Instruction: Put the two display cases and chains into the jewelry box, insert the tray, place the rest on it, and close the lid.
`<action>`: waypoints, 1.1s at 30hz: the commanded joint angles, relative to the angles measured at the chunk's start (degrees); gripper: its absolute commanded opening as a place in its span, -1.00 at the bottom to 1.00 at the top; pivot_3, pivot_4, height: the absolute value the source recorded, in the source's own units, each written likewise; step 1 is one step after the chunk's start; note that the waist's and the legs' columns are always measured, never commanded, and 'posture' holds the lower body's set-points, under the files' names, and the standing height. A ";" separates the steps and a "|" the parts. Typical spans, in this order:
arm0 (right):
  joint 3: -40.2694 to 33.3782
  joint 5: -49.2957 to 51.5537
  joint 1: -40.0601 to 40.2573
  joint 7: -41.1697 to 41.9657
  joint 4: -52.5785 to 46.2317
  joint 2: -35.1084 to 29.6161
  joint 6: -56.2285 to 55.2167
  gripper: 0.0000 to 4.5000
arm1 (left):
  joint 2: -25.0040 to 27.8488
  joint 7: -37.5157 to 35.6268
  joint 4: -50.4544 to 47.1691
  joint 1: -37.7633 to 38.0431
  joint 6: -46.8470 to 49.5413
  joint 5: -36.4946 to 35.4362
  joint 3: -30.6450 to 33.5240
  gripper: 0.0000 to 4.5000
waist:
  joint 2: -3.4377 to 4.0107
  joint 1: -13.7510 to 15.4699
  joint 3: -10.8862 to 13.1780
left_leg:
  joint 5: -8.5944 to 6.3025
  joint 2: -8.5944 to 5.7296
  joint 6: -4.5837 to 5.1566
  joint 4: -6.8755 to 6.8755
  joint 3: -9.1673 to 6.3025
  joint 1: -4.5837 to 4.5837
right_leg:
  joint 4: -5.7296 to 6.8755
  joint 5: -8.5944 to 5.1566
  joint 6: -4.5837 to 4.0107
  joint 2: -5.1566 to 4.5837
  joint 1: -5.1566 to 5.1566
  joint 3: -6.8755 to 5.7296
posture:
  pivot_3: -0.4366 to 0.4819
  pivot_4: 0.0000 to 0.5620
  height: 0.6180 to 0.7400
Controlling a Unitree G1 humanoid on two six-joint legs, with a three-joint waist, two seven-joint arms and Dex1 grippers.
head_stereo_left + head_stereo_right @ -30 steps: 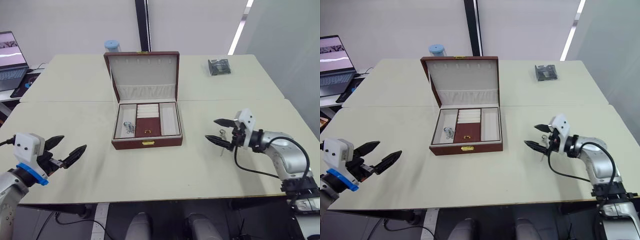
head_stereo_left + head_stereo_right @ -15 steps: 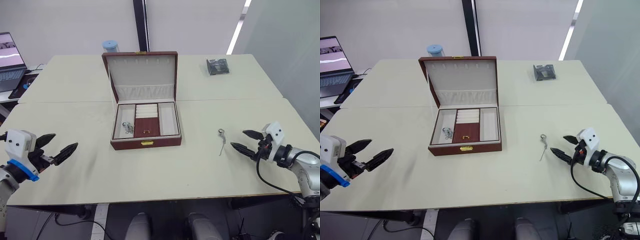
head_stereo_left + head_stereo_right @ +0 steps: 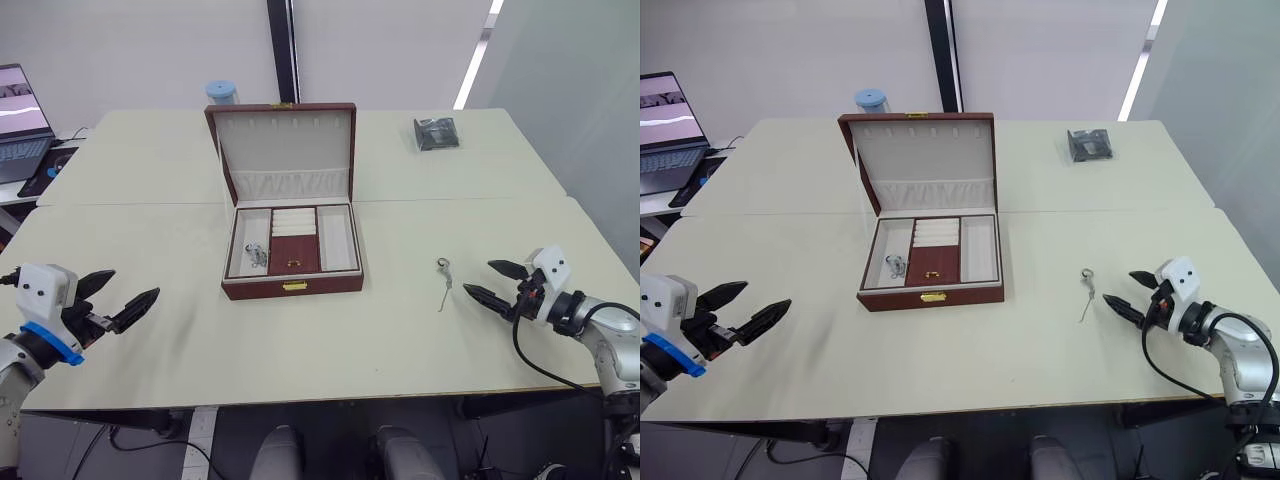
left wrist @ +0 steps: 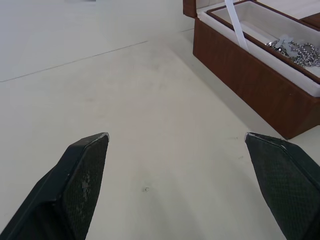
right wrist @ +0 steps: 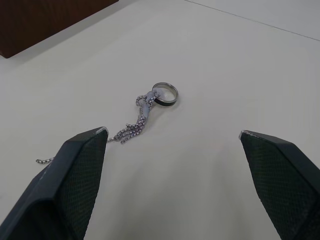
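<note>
On the worktop (image 3: 200, 330), mid-scene, sits the jewelry box (image 3: 292, 252) with lid (image 3: 284, 150) propped upright on its far hinge, cream lining facing near — left open, judging by the task, so things can still go in. Holds the tray (image 3: 296, 240) already seated, with a small heap of chains (image 3: 258, 256) in its left compartment and something small and gold on the brown centre panel. Lies apart to the right, on bare worktop, one loose chain (image 3: 442, 283) with a ring at its far end, stretched roughly near-to-far, between box and right gripper (image 3: 493, 283). Probably the next item to be placed on the tray. Sits far right, well apart, a dark packet (image 3: 437, 133); far left, a laptop (image 3: 22, 120); behind the lid, a blue-capped container (image 3: 221, 93).

Right jaws: spread wide, empty, touching nothing, pointed toward the loose chain and just right of it, the ring lying between the fingertips (image 5: 82, 165) in the wrist view. Left gripper (image 3: 115, 300): jaws likewise wide apart and empty, hovering near-left over bare worktop, aimed toward the box's left wall.
</note>
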 commanded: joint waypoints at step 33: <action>7.21 -9.29 6.10 -37.31 -23.94 21.43 17.22 0.98 | -5.17 -8.77 -25.13 -0.41 -10.38 6.01 -30.92 1.00 | 0.03 0.11 -0.06 | 0.01 -0.02 -0.01 0.03 -0.03 0.03 | 0.06 0.00 0.00 0.08 0.04 0.04 | -0.05 -0.47 1.00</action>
